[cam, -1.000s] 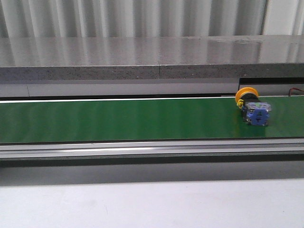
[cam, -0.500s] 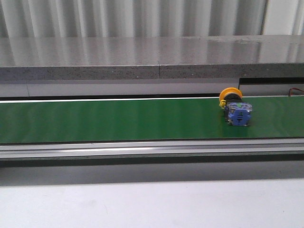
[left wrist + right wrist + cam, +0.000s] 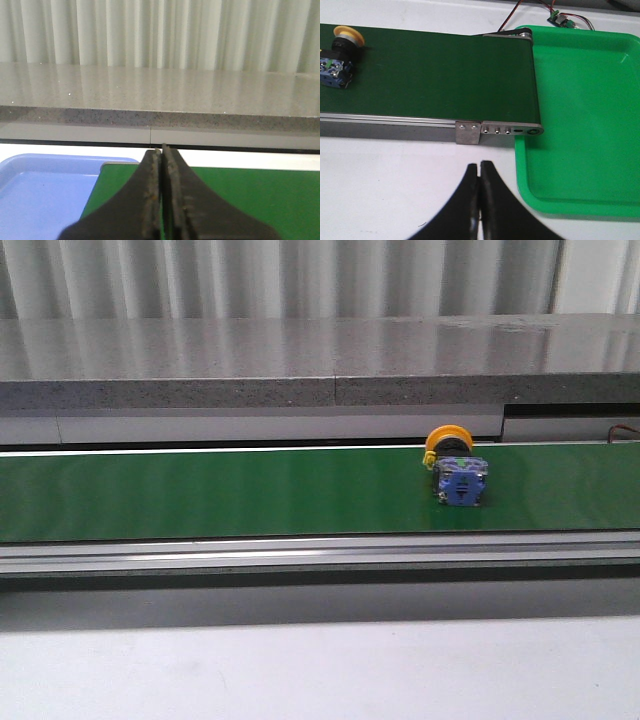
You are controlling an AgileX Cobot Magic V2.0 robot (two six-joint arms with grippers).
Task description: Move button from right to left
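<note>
The button point(image 3: 456, 469) lies on its side on the green belt point(image 3: 220, 495), right of the middle, its yellow-orange collar toward the back and its blue-grey block toward me. It also shows in the right wrist view point(image 3: 339, 56), at the edge of the picture. My left gripper point(image 3: 161, 150) is shut and empty, over the belt's left end. My right gripper point(image 3: 479, 166) is shut and empty, above the white table in front of the belt's right end. Neither gripper appears in the front view.
A blue tray point(image 3: 45, 195) lies beside the belt's left end. A green tray point(image 3: 585, 110) lies past the belt's right end. A grey stone ledge point(image 3: 300, 360) runs behind the belt. Red wires and a small circuit board point(image 3: 559, 19) lie behind the green tray.
The button has travelled left along the belt, from near the right edge of the front view to right of the middle. No gripper enters the front view.
</note>
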